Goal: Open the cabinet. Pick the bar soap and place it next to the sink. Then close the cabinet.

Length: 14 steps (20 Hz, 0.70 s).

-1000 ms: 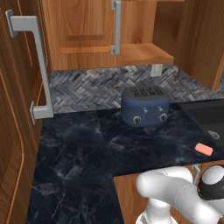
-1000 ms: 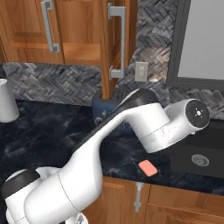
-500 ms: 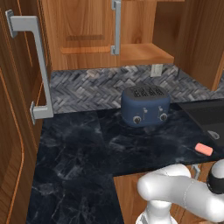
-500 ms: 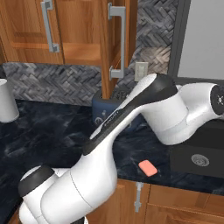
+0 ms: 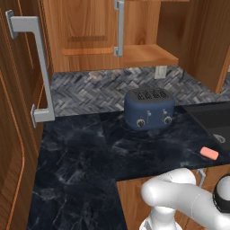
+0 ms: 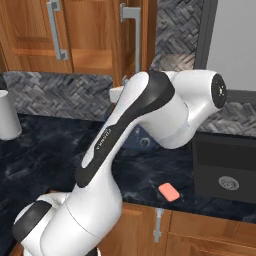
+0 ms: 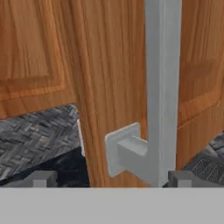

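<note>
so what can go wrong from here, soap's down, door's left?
1. In the hand view the open gripper faces the open cabinet door's edge, with the handle off-centre toward one fingertip; a push could glance off or snag the handle's bracket.
2. The bar soap lies near the counter's front edge, beside the sink; a low elbow sweep might knock it off.
3. The toaster stands below the cabinet; the arm could brush it.

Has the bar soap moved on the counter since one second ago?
No. The bar soap lies at the same spot left of the sink, near the counter edge.
</note>
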Tool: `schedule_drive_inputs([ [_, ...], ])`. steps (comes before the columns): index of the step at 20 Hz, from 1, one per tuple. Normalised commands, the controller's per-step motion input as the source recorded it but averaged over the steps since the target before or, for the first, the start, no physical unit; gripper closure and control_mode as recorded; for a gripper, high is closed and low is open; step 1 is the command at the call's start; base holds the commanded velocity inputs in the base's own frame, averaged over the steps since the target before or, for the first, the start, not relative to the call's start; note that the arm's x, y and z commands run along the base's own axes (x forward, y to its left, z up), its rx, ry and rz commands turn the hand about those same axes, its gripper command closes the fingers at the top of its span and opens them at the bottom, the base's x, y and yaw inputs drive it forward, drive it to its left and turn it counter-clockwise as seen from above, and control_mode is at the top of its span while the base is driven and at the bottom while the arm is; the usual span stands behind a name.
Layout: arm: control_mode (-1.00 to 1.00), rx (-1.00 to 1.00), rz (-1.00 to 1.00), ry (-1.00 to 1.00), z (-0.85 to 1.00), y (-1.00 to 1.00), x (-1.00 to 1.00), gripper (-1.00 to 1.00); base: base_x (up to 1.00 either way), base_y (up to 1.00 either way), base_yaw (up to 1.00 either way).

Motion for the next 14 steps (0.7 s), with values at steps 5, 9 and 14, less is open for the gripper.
schedule_drive_inputs([
  [5,-1.0,0.0,0.1,-0.23,0.3,1.0,-0.38,-1.0,0.0,0.0,0.0],
  [9,-1.0,-0.01,0.07,-0.17,0.3,1.0,-0.25,-1.0,0.0,0.0,0.0],
  [14,-1.0,-0.06,0.04,-0.1,0.21,1.0,-0.01,-1.0,0.0,0.0,0.0],
])
